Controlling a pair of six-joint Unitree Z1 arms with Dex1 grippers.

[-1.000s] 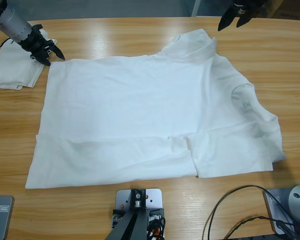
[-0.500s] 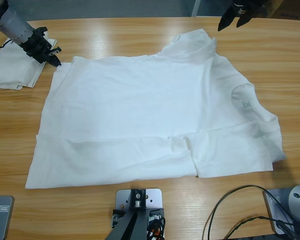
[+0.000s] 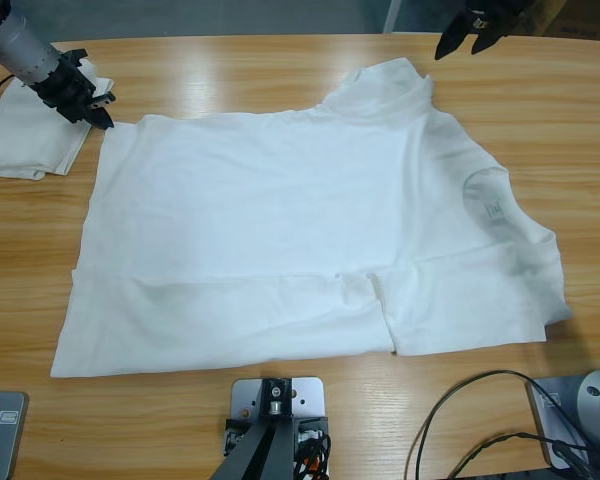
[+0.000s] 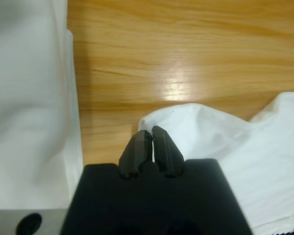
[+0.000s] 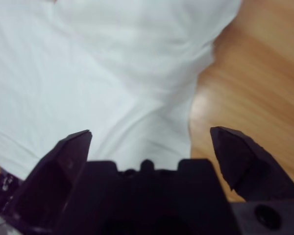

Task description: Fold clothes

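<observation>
Left tool point(image 3: 98, 112) retreated, jaws pinching spread T-shirt point(image 3: 300, 240) corner; right tool point(image 3: 472, 40) wide, hovering.

The high view looks down on the wooden table point(image 3: 280, 70). Both wrist views sit close above it, sharing the spread T-shirt point(image 3: 300, 240); the right one seemingly over its sleeve.

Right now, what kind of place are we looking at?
Probably a robotics lab bench rather than a home: two arms work over a long wooden table, the spread T-shirt lies beside a folded T-shirt, and loose black cables trail by the rig.
</observation>
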